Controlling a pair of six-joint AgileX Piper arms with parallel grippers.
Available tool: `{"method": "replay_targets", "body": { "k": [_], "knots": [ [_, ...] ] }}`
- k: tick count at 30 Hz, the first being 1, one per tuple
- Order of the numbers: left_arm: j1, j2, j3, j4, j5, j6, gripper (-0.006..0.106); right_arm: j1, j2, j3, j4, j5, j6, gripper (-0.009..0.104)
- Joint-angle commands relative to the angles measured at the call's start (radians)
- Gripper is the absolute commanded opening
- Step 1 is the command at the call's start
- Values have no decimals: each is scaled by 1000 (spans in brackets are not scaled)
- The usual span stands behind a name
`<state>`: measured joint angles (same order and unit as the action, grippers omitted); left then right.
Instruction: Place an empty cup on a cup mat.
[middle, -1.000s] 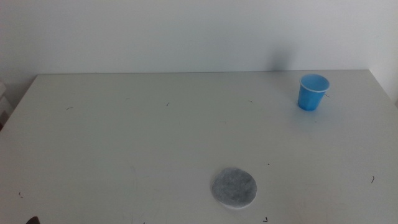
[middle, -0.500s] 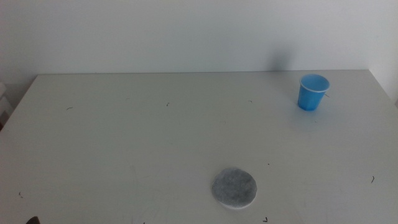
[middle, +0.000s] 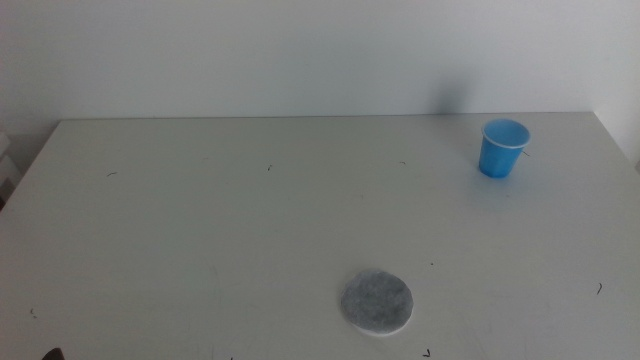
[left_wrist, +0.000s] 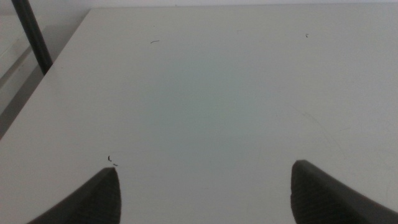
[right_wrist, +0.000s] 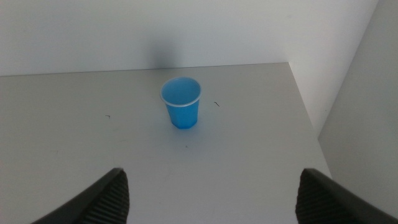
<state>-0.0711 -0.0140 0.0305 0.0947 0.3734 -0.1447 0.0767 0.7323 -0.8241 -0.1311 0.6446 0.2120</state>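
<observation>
The blue cup (middle: 503, 148) stands upright at the far right of the white table (middle: 200, 230); it also shows in the right wrist view (right_wrist: 181, 102), empty inside. The grey cup mat (middle: 376, 302) lies flat near the front edge, right of centre, far from the cup. My right gripper (right_wrist: 211, 193) is open and empty, well short of the cup. My left gripper (left_wrist: 205, 193) is open and empty over bare table near the front left. Of my arms, only the tip of the left gripper shows in the middle view.
The table's right edge (right_wrist: 305, 112) runs close beside the cup, with a white wall behind. A dark post (left_wrist: 34, 37) stands off the table's left edge. A few small dark specks mark the tabletop.
</observation>
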Motion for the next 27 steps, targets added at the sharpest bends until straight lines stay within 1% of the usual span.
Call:
{"method": "replay_targets", "body": {
  "k": [1,7,15,22,27],
  "knots": [
    [1,-13,-6,2,-68,-4,105,-5,82,-112,-13,-11,9,80],
    [1,-13,-6,2,-68,-4,105,-5,320,-368,-6,108,14,80],
    [1,-13,-6,2,-68,-4,105,-5,652,-769,-10,299,9,80],
    [1,-13,-6,2,-68,-4,105,-6,885,-1041,2,363,9,80],
    [1,-13,-6,2,-68,-4,105,-14,1052,-1241,-5,458,9,80]
  ]
}}
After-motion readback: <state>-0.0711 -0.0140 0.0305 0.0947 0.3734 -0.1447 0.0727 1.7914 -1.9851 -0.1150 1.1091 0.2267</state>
